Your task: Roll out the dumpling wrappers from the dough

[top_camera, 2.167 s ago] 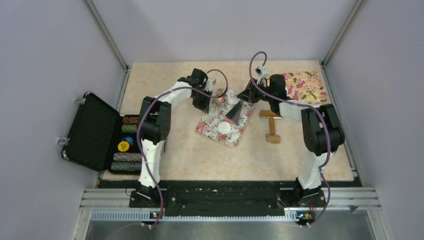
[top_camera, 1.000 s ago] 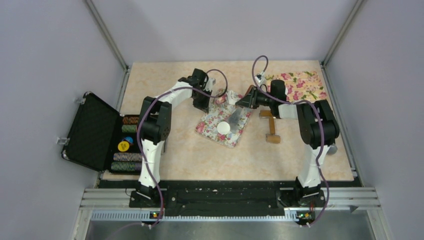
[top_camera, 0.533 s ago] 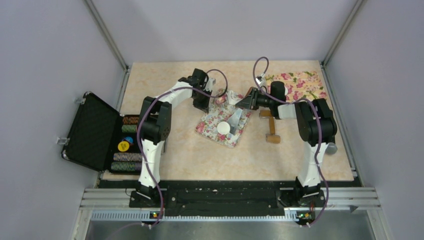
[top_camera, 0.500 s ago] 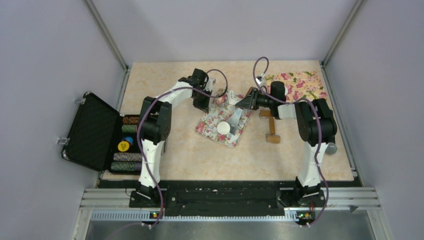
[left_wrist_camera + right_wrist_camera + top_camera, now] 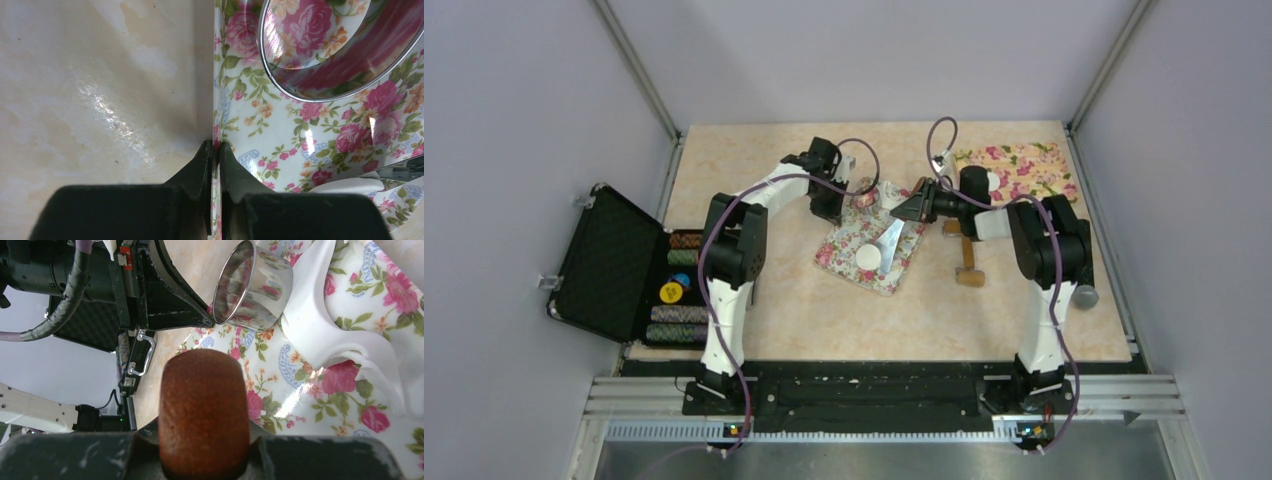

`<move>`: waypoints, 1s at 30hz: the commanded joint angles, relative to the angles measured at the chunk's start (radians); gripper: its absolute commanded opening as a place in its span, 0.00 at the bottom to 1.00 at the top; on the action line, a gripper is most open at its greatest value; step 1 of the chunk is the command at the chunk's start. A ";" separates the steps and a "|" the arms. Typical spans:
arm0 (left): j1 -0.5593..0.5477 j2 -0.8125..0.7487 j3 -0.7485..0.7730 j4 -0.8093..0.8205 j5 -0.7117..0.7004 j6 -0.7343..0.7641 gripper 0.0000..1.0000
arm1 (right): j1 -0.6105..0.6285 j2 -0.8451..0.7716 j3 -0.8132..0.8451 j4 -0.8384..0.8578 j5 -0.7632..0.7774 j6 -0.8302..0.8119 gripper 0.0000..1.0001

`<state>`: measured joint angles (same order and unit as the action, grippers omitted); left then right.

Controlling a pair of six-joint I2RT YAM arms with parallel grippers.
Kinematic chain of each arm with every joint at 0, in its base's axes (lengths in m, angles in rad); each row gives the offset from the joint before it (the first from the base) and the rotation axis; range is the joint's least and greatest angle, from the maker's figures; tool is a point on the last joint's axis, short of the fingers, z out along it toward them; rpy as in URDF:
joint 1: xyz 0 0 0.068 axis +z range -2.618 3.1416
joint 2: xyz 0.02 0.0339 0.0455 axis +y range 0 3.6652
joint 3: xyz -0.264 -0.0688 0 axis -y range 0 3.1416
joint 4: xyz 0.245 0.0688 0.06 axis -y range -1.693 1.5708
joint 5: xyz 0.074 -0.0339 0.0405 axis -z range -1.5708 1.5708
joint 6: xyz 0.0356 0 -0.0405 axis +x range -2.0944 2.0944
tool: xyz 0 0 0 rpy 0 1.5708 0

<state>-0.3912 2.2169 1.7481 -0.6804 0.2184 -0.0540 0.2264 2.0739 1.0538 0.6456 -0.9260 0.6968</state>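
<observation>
Just now tipped the blade (image 5: 890, 240), wooden handle (image 5: 202, 390) clamped in the right end effector (image 5: 919, 205), down to the dough round (image 5: 865, 257) just ahead of it, with the left end effector (image 5: 215, 155) pinched on the floral mat (image 5: 280, 135); likely to flatten or lift it.

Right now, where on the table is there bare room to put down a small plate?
The wide table strip between the central floral mat and the near edge is bare; so is the far left corner. Around that mat it is crowded: left tool, right tool gripping a wooden handle, metal ring, rolling pin.
</observation>
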 commanded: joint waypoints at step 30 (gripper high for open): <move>-0.017 -0.005 -0.041 0.011 -0.017 0.013 0.00 | -0.357 -0.283 -0.032 0.121 -0.108 0.159 0.00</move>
<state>-0.4061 2.2154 1.7443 -0.6659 0.2203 -0.0574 -0.0097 1.9282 1.0077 0.8162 -1.0092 0.9428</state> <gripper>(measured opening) 0.073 0.164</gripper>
